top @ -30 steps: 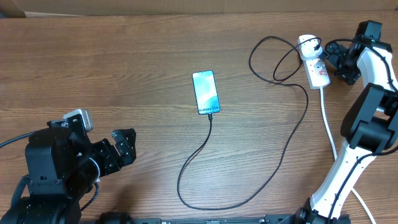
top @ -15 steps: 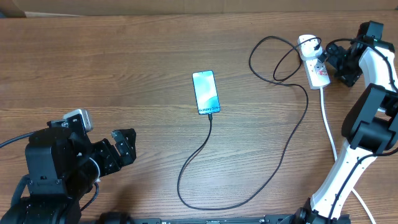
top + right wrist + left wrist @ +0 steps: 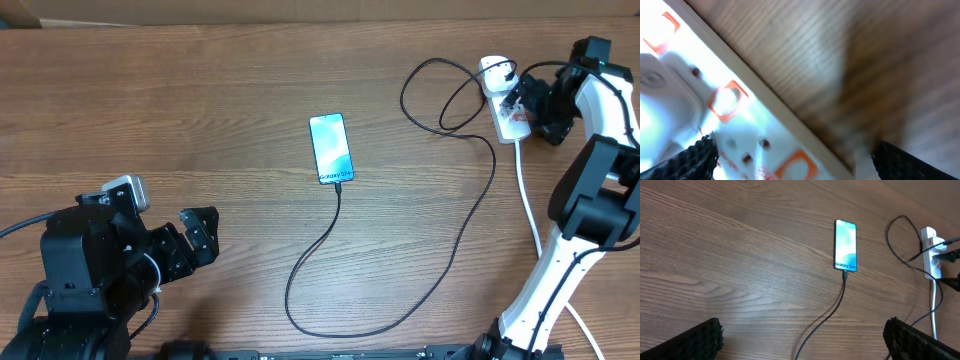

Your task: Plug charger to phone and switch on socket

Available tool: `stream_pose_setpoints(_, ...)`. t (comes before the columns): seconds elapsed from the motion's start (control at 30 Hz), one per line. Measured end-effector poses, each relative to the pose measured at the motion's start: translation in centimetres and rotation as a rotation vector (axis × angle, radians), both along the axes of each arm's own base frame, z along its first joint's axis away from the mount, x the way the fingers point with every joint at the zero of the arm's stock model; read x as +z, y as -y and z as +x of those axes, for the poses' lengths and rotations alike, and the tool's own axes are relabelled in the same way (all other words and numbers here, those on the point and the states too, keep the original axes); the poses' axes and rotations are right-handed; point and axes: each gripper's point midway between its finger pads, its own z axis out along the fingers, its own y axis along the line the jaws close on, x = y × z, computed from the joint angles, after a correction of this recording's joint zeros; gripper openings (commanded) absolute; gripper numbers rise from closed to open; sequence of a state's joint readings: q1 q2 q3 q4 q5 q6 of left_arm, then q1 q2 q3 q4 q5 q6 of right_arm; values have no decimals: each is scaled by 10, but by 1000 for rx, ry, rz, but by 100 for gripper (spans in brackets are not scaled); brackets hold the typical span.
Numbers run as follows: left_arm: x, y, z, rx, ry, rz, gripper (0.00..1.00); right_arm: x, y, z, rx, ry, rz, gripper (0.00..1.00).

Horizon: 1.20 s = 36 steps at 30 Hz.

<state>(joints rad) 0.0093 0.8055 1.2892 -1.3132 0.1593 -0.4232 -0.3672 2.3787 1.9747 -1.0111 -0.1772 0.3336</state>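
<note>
item: right gripper [image 3: 522, 100]. jaws spread wide, holding nothing. poised at the socket [image 3: 513, 125], at the far right of the table [image 3: 200, 100]. in its own wrist view the socket's white face with red markings fills the left of the picture, close up and blurred, running on a slant between the fingers. which mark is the switch cannot be told.

item: socket. long axis runs roughly away from the robot, slightly tilted. white cord [image 3: 527, 190] leaves its near end. it lies just left of the right gripper. whether they touch cannot be told.

item: phone [image 3: 331, 148]. mid-table, screen up and lit, long axis parallel to the socket's, well apart from both arms.

item: charger [image 3: 338, 205]. its tip meets the phone's near edge, so it looks seated. the cable loops toward the robot, then out to the socket.

item: left gripper [image 3: 200, 235]. jaws apart, empty, near left, far from the socket.

judgement: plugging appears done. the switch remains, and the right arm is far nearer.
</note>
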Motion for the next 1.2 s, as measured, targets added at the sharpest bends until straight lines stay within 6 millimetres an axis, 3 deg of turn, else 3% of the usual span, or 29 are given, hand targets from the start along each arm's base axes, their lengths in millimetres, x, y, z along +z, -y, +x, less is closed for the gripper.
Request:
stream_pose_setpoints(0.13, 0, 0, 0, 0, 0, 0, 100, 21, 13, -17, -71, -22, 19, 100)
stream_pose_setpoints(0.2, 0, 0, 0, 0, 0, 0, 100, 48, 23, -25, -103, 4, 10, 100)
stream_pose_setpoints(0.33, 0, 0, 0, 0, 0, 0, 100, 151, 33, -51, -155, 140, -45, 100)
stream_pose_setpoints(0.47, 0, 0, 0, 0, 0, 0, 100, 253, 3, -100, -147, 272, -94, 100)
stream_pose_setpoints(0.63, 0, 0, 0, 0, -1, 0, 100, 326, -52, -167, -81, 375, -127, 100)
stream_pose_setpoints(0.83, 0, 0, 0, 0, -1, 0, 100, 370, -112, -223, 54, 501, -145, 100)
stream_pose_setpoints(1.07, 0, 0, 0, 0, 0, 0, 100, 379, -143, -296, 109, 532, -140, 100)
stream_pose_setpoints(1.2, 0, 0, 0, 0, 0, 0, 100, 386, -150, -310, 119, 578, -132, 100)
